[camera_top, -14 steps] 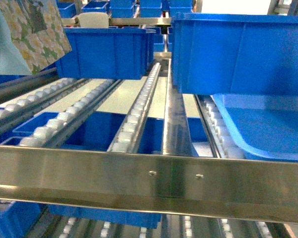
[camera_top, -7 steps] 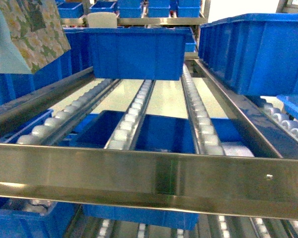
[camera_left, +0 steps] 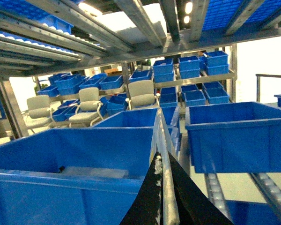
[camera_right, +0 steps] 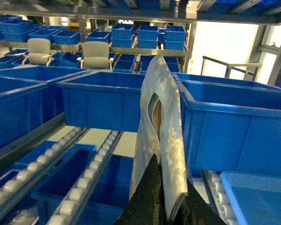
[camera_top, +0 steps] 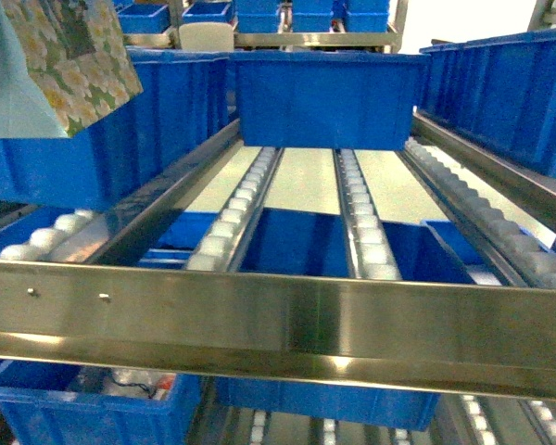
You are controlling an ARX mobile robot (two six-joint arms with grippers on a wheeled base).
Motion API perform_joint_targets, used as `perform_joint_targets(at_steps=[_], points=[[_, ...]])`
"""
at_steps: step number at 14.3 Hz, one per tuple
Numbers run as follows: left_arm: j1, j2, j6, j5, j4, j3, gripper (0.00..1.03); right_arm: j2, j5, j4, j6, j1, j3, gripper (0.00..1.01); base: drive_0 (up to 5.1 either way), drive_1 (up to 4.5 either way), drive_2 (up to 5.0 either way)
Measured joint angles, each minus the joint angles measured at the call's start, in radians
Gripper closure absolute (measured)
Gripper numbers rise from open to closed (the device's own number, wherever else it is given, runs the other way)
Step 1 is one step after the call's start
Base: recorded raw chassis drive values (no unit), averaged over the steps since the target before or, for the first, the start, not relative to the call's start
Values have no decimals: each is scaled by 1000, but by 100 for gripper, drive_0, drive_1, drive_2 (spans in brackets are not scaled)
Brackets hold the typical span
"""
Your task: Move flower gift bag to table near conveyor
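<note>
Sliding rightward since the earlier frame, bins (camera_top: 324,97) show our base turning. We carry the bag (camera_top: 60,65) high above the conveyor (camera_top: 259,320); both tools' (camera_right: 161,206) closure we cannot tell.

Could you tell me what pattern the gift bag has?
Pale flowers on green, on the gift bag; head view.

The view swings sideways: the middle blue bin (camera_top: 324,97) now sits further right, and the light blue tray is gone.
</note>
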Motion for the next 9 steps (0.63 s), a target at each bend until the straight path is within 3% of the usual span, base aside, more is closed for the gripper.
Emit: perform_joint_targets(at_steps=[9], points=[[2, 0, 0, 0, 3, 0, 101, 0, 0, 1, 0, 0, 0, 99, -486, 156, 330]])
